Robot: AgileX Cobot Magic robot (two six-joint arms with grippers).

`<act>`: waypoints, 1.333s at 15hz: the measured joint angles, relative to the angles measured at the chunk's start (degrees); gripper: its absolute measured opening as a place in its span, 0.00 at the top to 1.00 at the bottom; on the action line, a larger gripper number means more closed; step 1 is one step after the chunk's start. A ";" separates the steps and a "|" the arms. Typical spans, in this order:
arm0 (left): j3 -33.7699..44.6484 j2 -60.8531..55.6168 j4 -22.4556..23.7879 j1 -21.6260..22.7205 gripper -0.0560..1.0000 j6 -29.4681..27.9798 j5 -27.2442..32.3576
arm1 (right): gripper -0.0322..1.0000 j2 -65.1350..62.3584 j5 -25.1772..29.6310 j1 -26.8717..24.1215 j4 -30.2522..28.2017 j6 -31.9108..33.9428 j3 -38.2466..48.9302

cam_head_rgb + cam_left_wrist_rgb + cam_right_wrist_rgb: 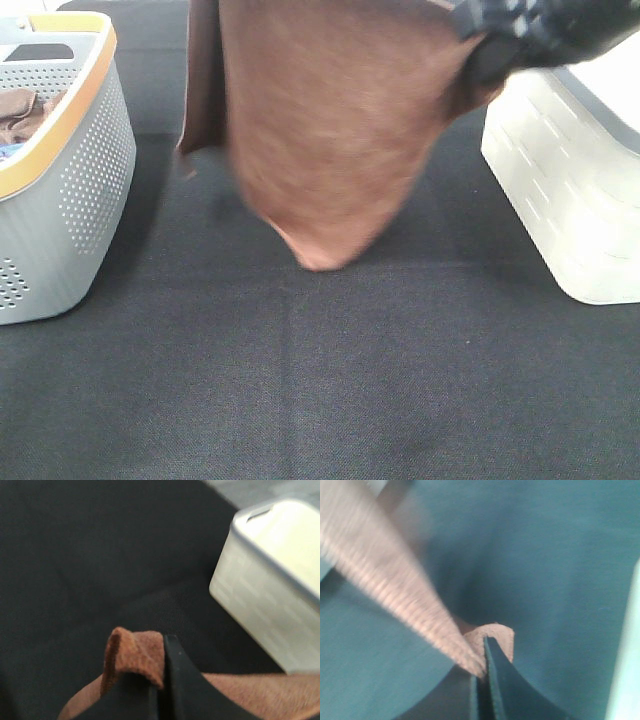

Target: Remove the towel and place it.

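Top of the towel [330, 130] runs off the high view, and it's blurred. Reddish-brown, it hangs in the air, tapering to a point above the black counter [320, 390], between grey basket [90, 170] and white basket [570, 200]. Left end effector [160, 692] is clamped tight on a folded edge, and the right end effector [481, 682] is pinched onto another edge, its colour washed out there.

One towel [330, 140], two baskets — grey basket [90, 170], white basket [560, 190] — one tablecloth [320, 390]
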 joint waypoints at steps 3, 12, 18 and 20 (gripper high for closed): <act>0.00 3.04 8.42 0.00 0.95 -3.84 3.67 | 0.97 3.04 -2.75 -0.69 -1.26 0.00 -4.24; 0.00 11.69 28.93 1.20 0.95 -12.15 -25.78 | 0.97 21.89 -7.62 -0.69 -12.72 0.00 -28.65; 0.00 18.74 29.22 7.16 0.95 -16.04 -44.81 | 0.97 30.48 -18.28 -2.52 -15.41 0.06 -33.86; 0.00 21.37 28.59 6.88 0.95 -16.50 -40.39 | 0.97 33.29 -14.55 -2.75 -15.41 0.06 -33.86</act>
